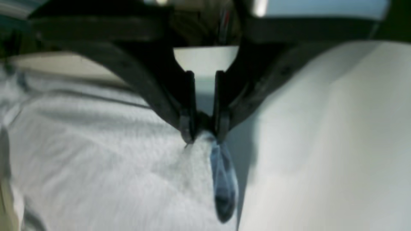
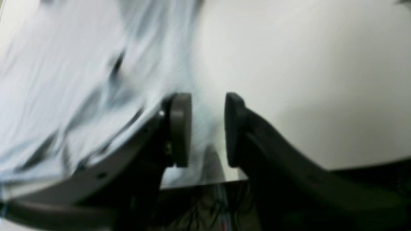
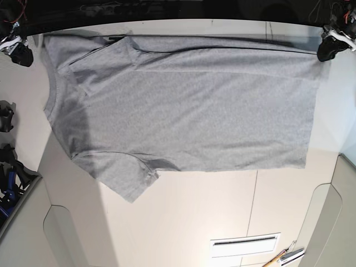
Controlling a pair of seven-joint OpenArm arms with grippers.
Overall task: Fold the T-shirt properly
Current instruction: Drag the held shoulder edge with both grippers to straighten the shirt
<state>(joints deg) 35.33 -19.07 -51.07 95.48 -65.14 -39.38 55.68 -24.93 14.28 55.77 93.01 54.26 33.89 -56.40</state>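
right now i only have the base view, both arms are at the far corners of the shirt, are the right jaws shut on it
observer: No. In the right wrist view the right jaws stand clearly apart, with blurred T-shirt fabric beyond them.
operator: and the left jaws
observer: A narrow gap shows between them, and a peak of fabric sits at their tips. I cannot tell whether it is pinched.
operator: anything else there
observer: A dark bluish flap lies just below those tips, at the cloth's edge beside the bare white table.

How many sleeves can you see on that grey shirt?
2 on the T-shirt, both at the base view's left: one sleeve at the near edge, the other sleeve partly folded at the far edge.
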